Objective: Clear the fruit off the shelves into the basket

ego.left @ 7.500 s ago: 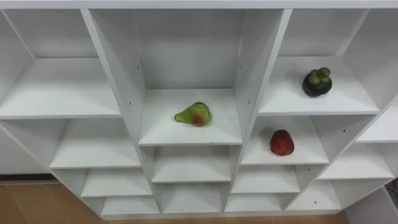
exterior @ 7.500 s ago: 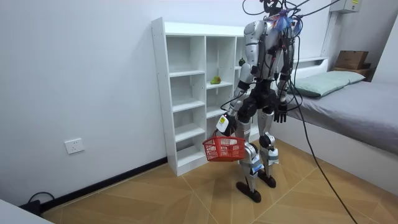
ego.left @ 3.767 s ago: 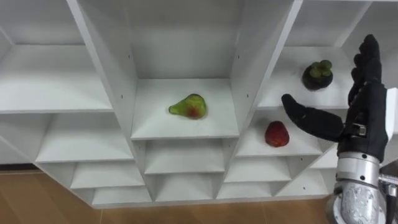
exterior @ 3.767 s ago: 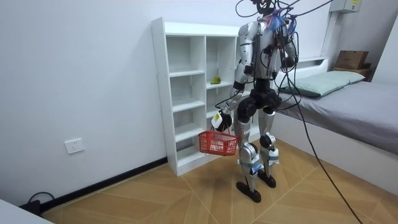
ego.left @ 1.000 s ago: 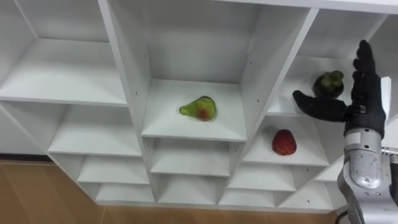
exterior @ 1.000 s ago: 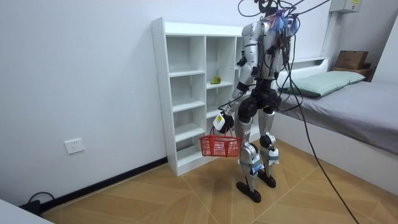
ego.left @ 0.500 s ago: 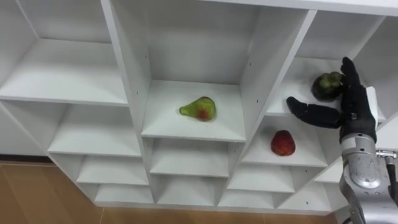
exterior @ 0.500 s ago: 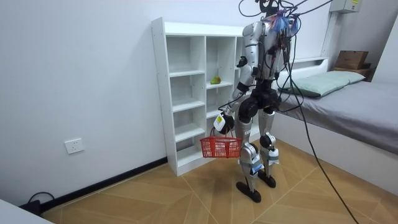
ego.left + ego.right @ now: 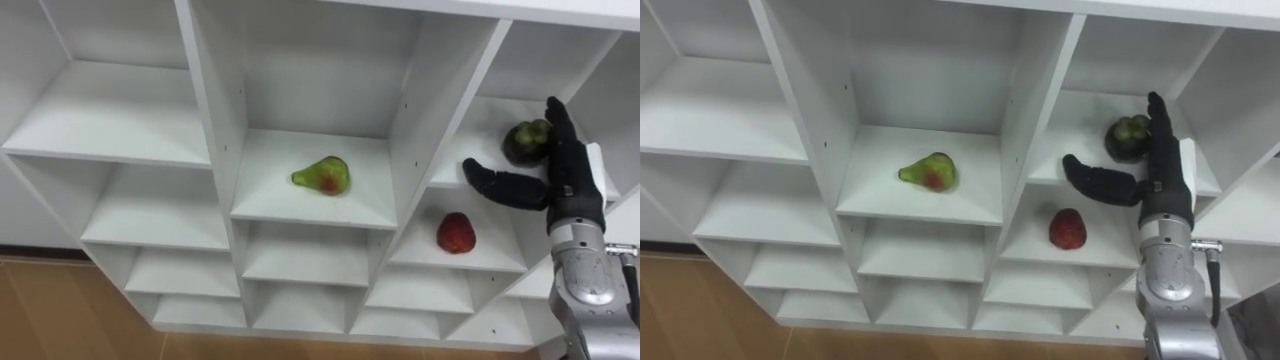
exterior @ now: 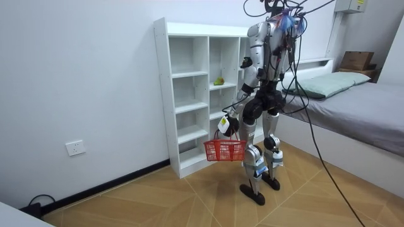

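One hand is right in front of us: the right hand point(image 9: 572, 185) is up at the right-hand column of the white shelf unit point(image 9: 110, 120). Its fingers are straight and point upward, the thumb is thrown wide to the left, and it holds nothing. Between that thumb and those fingers, as we see it, sits the dark round fruit point(image 9: 525, 140) with its green cap, on the upper shelf of that column. The fingers line up along its right edge and the thumb lies below and to its left; whether anything touches the fruit we cannot tell.

Down at the robot's side in the room view, the left hand point(image 10: 223, 124) hangs low by the thigh. It carries the red basket point(image 10: 225, 149) by its handle, closed on it as far as we can make out. The robot stands upright, close in and square to the shelves.

Further in, one shelf below the dark fruit in the same column, the red fruit point(image 9: 455, 232) stands alone in the middle of its board, clear of the thumb above. Over in the middle column the pear point(image 9: 322, 176), green with a red blush, lies on its side, narrow end to the left, well apart from the other two. Behind the robot, on the room view's right, a bed point(image 10: 360, 107) runs along the wall.
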